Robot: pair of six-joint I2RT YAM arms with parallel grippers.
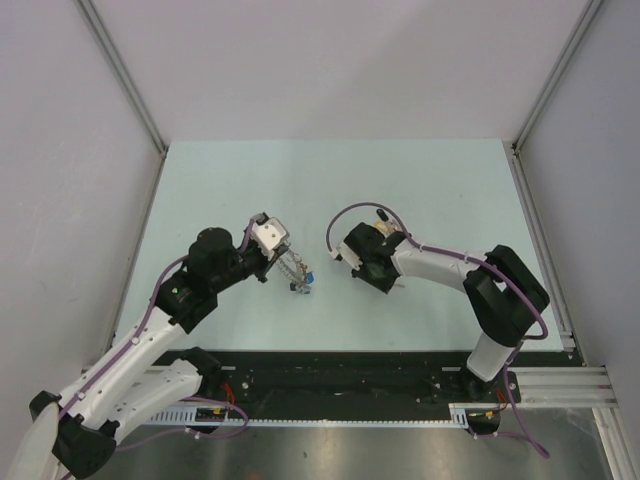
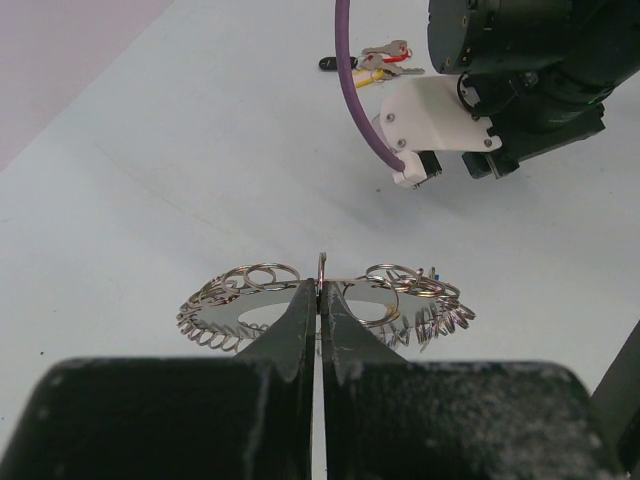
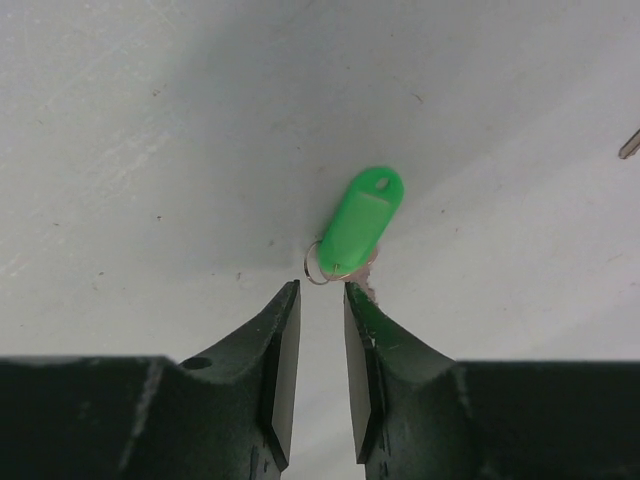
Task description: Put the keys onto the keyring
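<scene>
My left gripper (image 2: 320, 292) is shut on the rim of the keyring (image 2: 245, 312), a flat grey ring fringed with small silvery split rings, and holds it level well above the table. From above, the keyring (image 1: 298, 272) hangs at the left gripper (image 1: 286, 260), with a blue bit on its right side. My right gripper (image 3: 322, 290) points down at the table, jaws narrowly open with nothing between them. Just past its tips lies a green-tagged key (image 3: 362, 222) with a small ring (image 3: 318, 263) and a pinkish piece under it. More keys (image 2: 375, 58) lie in a pile behind the right arm.
The tip of another key (image 3: 630, 143) shows at the right edge of the right wrist view. The right arm's wrist and purple cable (image 2: 352, 80) hang over the table ahead of the keyring. Grey walls enclose the pale table (image 1: 330, 180).
</scene>
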